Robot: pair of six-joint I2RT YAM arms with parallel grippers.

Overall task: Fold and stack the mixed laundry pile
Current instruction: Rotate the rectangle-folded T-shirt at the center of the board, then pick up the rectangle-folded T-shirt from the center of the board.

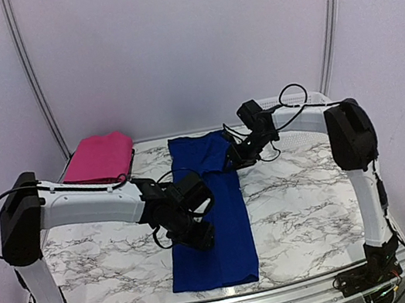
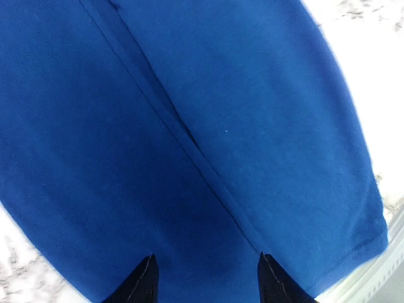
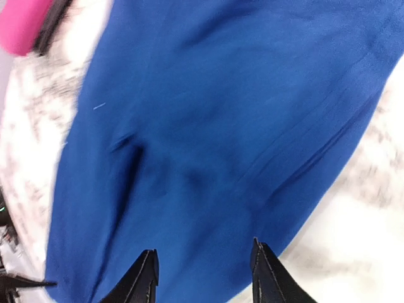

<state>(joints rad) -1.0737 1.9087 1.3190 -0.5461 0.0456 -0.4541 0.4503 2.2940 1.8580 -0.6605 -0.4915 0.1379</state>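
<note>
On the table, your blue cloth lies long and flat; the pink cloth sits folded far left.
From above, the blue cloth looks soft and floppy, so pinch a corner; bare table lies either side. Left wrist: your left gripper is spread and empty over it, near the front edge. Right wrist: your right gripper is spread and empty too.

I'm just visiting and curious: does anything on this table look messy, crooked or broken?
Nothing is spilled or damaged. The blue garment lies as a long flat strip mid-table, with only a small pucker in its far half. The pink garment sits neatly folded at the far left.
</note>
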